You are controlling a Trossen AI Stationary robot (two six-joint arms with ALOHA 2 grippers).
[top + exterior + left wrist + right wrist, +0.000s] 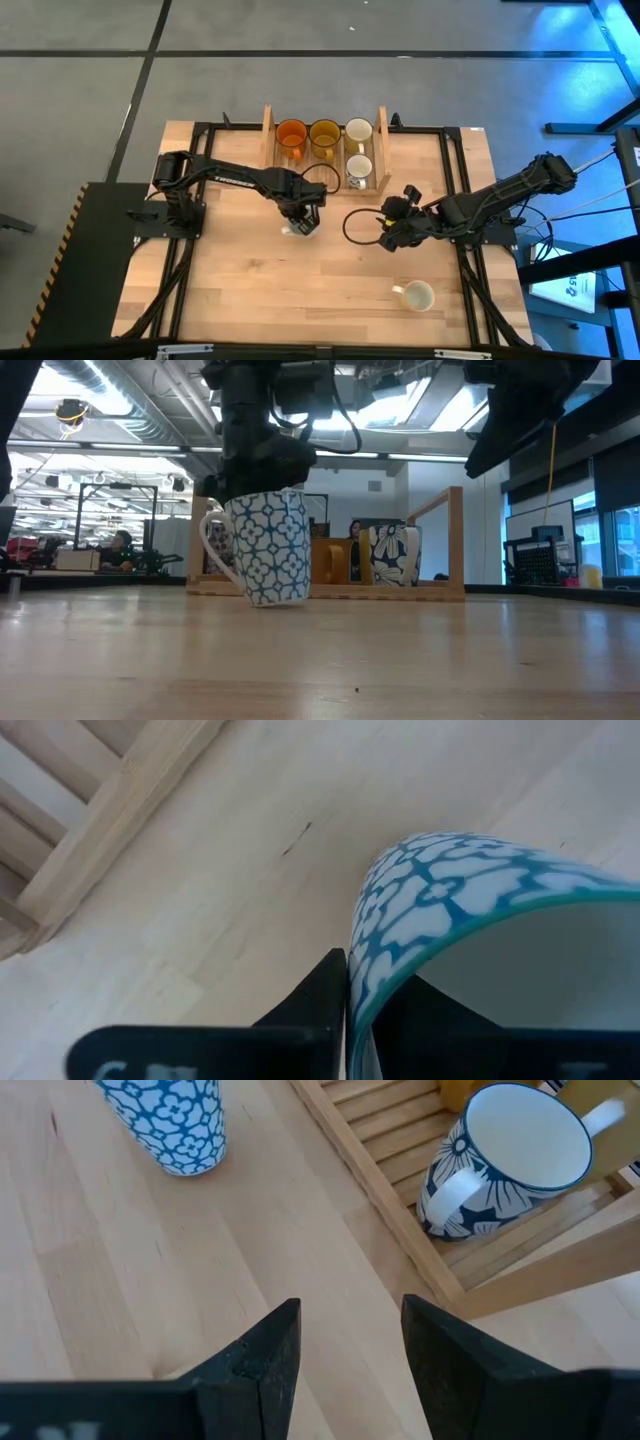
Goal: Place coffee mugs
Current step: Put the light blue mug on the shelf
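Table (250,280): pale wood planks, smooth, faint sheen. Tray (400,1140): light bare wood slats, matt. Blue-patterned mug (268,545): glazed ceramic, glossy. Orange mug (291,134), amber mug (325,134): translucent, glassy. Left gripper (300,222) fingers (310,1005): black, matt.

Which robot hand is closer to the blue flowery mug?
Left. The left gripper straddles the rim of the blue patterned mug at mid-table. The right gripper hangs open farther right, apart from it.
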